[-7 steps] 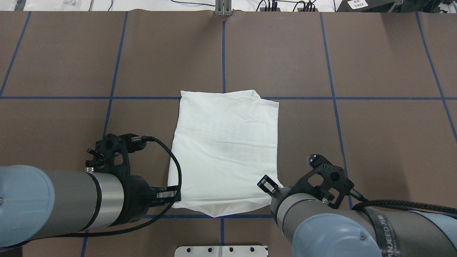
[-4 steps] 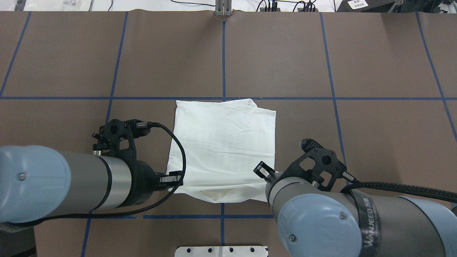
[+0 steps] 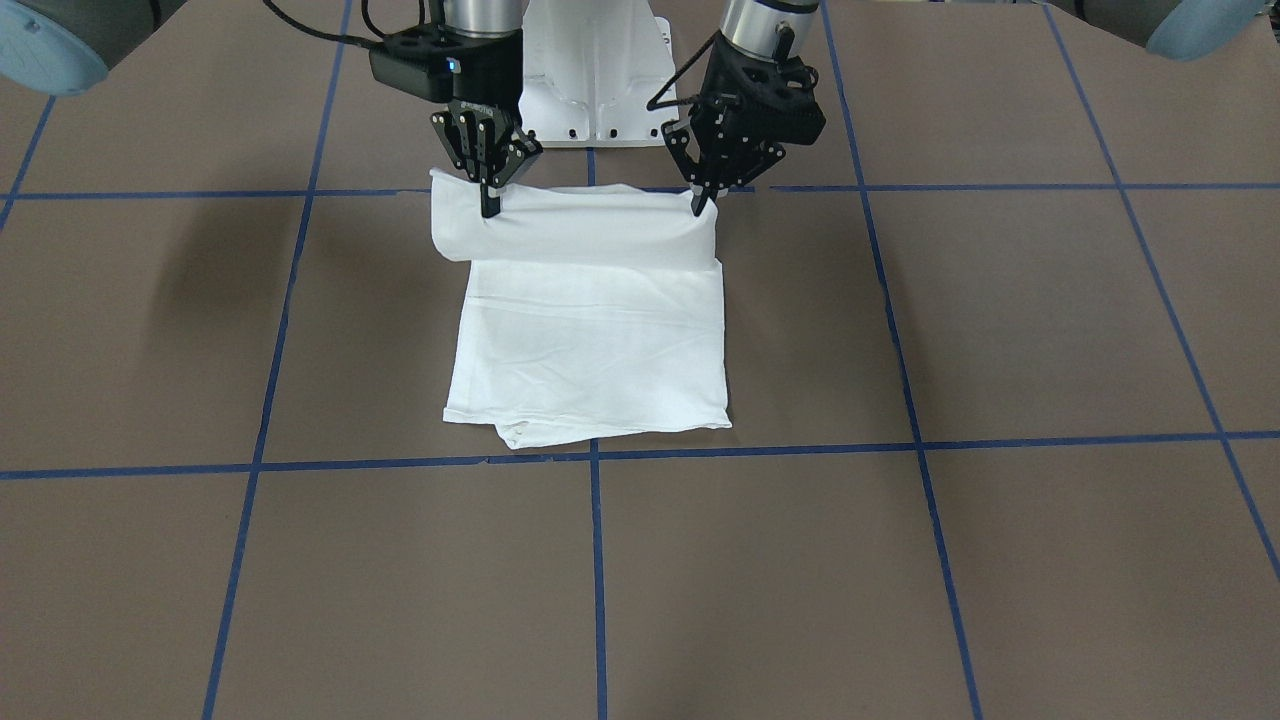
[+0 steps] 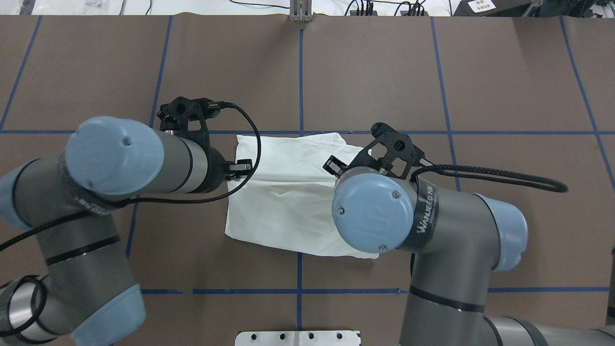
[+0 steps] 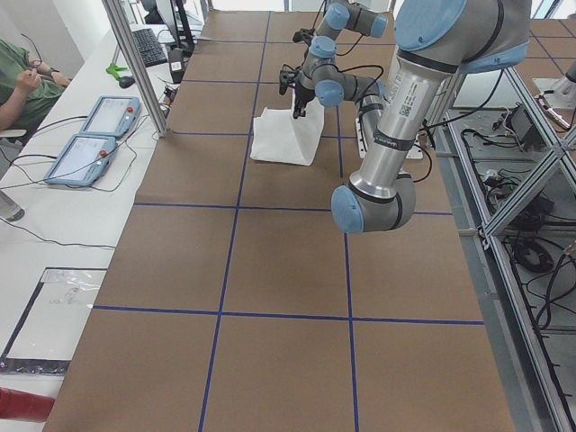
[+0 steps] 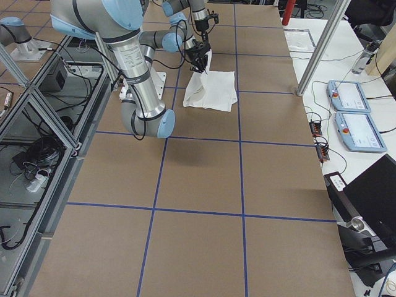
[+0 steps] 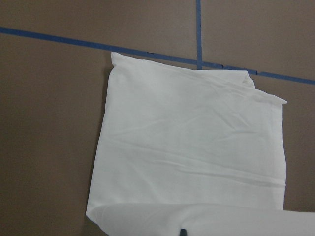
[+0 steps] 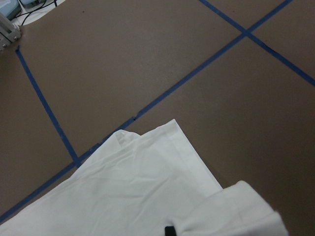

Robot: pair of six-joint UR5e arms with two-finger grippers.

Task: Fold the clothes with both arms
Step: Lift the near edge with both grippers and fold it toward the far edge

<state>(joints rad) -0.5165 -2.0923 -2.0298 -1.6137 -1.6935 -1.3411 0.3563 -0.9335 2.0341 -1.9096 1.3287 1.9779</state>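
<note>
the white t-shirt [image 3: 590, 340] lies folded into a rectangle at the upper centre of the front-facing view, on the brown table [image 3: 1000, 330], with its top edge raised off the surface as a curled band. the right gripper [image 3: 490, 205], at upper left of that view, and the left gripper [image 3: 703, 205], at upper right, are each pinched closed on one end of that band. the step looks like folding this edge over onto the hem just above the blue tape line [image 3: 800, 447]. to do it well, carry both ends down-frame at equal height and pace, cloth taut between them, low enough that the layer rolls flat. the right grip sits inboard of its corner, so that loose flap may droop; let go only once the edges line up.
</note>
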